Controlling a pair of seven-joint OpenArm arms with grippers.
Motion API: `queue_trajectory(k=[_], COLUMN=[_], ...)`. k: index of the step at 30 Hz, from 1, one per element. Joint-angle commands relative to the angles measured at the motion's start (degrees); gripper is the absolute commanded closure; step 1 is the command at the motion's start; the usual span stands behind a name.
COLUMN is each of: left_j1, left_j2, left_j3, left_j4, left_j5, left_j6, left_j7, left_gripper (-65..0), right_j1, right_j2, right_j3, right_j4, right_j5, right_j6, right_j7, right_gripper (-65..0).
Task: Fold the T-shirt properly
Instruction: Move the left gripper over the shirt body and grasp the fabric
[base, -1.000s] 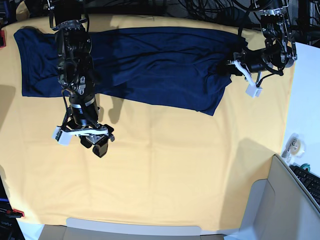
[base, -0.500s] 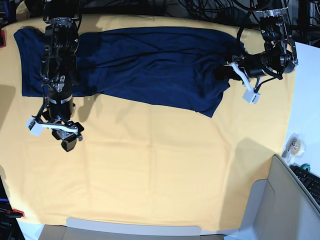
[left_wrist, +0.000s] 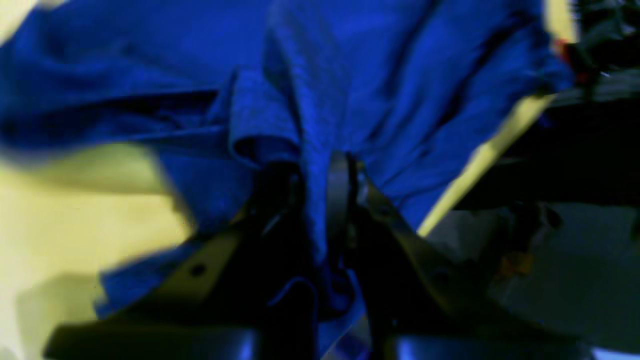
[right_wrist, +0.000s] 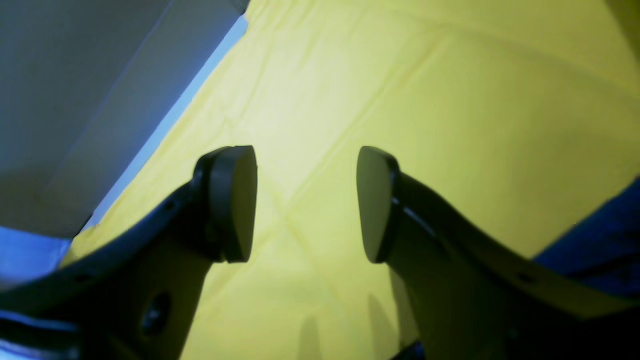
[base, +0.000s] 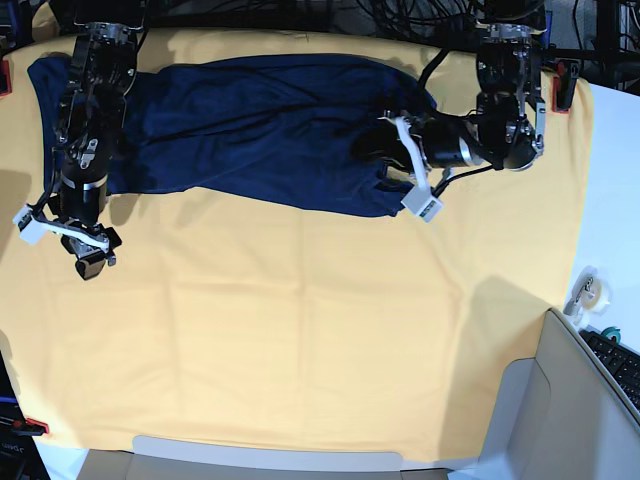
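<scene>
The navy T-shirt (base: 260, 130), spread along the far edge of the yellow-clothed table (base: 320, 340), is pinched at one end by the closed left fingers (left_wrist: 340, 195), apparently for folding it inward, while the right fingers (right_wrist: 235, 200) are held apart, empty, over bare cloth.

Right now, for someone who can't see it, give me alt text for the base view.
A dark navy T-shirt lies bunched along the far side of a yellow-orange table cloth. The left end effector pinches its edge, while the right end effector hangs open over bare cloth, holding nothing.
</scene>
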Motion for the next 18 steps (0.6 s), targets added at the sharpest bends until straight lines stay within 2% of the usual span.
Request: queue_trajectory(k=[1, 8, 9, 13, 18], left_j1=[-0.55, -5.47, -6.00, -8.82, -11.10], left_j2=[0.43, 4.56, 5.18, 7.38, 8.52], left_j3=[0.44, 5.54, 6.77, 11.35, 16.36], left_j4=[1.06, 1.15, 1.15, 1.15, 0.89], left_j5=[-1.22, -1.22, -1.22, -1.22, -1.13], left_j6=[-0.09, 0.09, 0.62, 6.42, 8.44], left_j7=[-0.31, -0.31, -0.31, -0.31, -0.31], left_gripper=[-0.1, -0.1, -0.1, -0.1, -0.1], right_j1=[0.37, -0.34, -0.43, -0.43, -0.51], right_j2=[0.75, 0.75, 0.75, 0.75, 0.75], right_j3=[0.63, 2.82, 2.91, 2.91, 2.91], right_j4=[1.20, 1.20, 1.20, 1.20, 1.20], right_j5=[-0.09, -0.09, -0.09, -0.09, -0.09], right_j6=[0.82, 0.82, 0.82, 0.82, 0.82], right_j7=[1.43, 1.43, 1.43, 1.43, 1.43], right_gripper=[-31.9, -31.9, -31.9, -31.9, -31.9])
